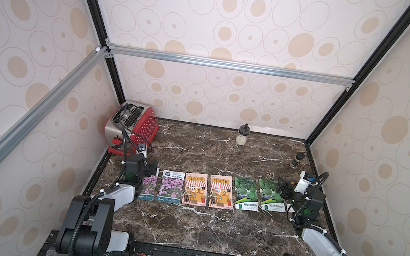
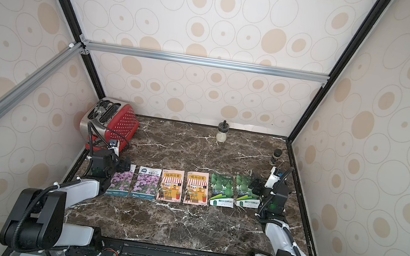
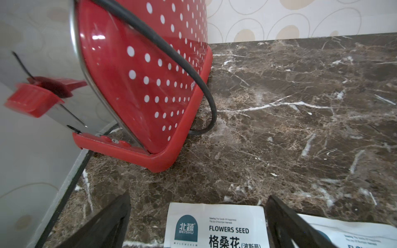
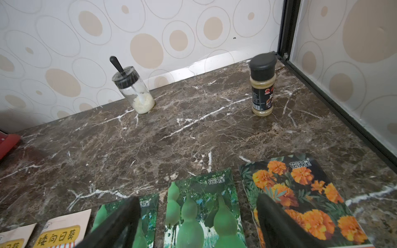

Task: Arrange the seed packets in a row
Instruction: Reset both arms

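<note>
Several seed packets lie flat side by side in a row across the marble table (image 1: 210, 234): two purple-flower ones (image 1: 170, 187), two pink-orange shopfront ones (image 1: 195, 189), two green gourd ones (image 1: 246, 194) and an orange marigold one (image 4: 300, 189) at the right end. The left arm partly covers the leftmost purple packet (image 3: 214, 225). My left gripper (image 3: 198, 196) hovers open over that packet's far edge, holding nothing. At the other end my right gripper (image 4: 197, 198) is open and empty above the rightmost green packet (image 4: 204, 214), one finger (image 4: 277, 223) over the marigold packet.
A red polka-dot toaster (image 1: 132, 128) with a black cord stands at the back left, close beyond the left gripper (image 1: 152, 170). A glass jar of white granules (image 1: 242, 137) and a black-capped spice bottle (image 1: 296, 160) stand at the back. Enclosure walls border the table.
</note>
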Robot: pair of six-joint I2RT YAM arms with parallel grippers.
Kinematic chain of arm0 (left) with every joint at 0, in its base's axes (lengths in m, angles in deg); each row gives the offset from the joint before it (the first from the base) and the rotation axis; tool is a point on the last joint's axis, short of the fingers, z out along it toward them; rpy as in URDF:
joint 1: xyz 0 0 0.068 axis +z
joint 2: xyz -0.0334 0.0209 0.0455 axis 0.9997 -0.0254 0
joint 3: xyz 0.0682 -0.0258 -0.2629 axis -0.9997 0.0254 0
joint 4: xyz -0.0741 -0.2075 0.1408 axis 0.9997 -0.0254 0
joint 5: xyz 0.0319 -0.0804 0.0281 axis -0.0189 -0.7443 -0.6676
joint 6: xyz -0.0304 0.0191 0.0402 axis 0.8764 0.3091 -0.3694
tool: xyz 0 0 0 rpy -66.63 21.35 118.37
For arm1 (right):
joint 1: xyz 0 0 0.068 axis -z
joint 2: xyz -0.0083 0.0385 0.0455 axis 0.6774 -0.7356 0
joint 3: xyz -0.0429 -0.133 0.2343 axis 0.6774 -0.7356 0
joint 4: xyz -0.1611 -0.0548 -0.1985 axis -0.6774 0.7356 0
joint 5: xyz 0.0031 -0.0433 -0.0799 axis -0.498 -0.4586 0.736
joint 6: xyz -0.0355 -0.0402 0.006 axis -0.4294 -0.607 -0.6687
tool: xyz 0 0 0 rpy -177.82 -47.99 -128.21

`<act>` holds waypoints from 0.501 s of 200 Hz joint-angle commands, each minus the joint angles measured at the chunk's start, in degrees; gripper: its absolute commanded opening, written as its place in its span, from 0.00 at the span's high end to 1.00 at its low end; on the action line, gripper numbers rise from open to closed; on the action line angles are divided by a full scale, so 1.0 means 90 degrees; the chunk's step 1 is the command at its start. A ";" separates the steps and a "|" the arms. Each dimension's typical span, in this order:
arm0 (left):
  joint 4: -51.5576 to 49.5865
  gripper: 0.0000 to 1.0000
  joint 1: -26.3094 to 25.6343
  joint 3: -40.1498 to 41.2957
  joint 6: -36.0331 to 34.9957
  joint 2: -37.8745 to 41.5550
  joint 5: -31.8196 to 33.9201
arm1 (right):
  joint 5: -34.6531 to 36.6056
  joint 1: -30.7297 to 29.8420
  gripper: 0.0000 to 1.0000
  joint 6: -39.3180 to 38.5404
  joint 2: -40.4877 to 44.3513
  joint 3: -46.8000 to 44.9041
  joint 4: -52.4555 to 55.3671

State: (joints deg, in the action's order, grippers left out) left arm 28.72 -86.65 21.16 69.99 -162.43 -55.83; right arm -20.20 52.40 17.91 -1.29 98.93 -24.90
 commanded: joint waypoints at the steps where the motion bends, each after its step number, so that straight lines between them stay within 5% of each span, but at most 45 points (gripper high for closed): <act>1: 0.0600 0.01 0.0053 -0.0140 0.0040 -0.0282 -0.0219 | 0.0284 -0.0092 0.12 -0.0487 -0.0292 -0.0099 -0.0615; 62: 0.2112 0.01 0.0050 0.0193 0.0170 -0.1181 0.0143 | 0.1020 -0.1094 0.10 -0.1367 -0.1452 -0.0237 -0.2022; 91: 0.2121 0.01 0.0045 0.0184 0.0183 -0.1207 0.0136 | 0.1484 -0.1376 0.01 -0.1445 -0.3128 -0.0744 -0.4982; 100: 0.2096 0.01 0.0053 0.0159 0.0163 -0.1214 0.0143 | 0.1630 -0.1421 0.01 -0.1476 -0.2949 -0.0706 -0.4503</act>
State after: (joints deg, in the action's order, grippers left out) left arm 43.85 -86.59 22.97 71.32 -172.99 -55.50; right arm -10.93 41.40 7.96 -24.44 95.22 -52.57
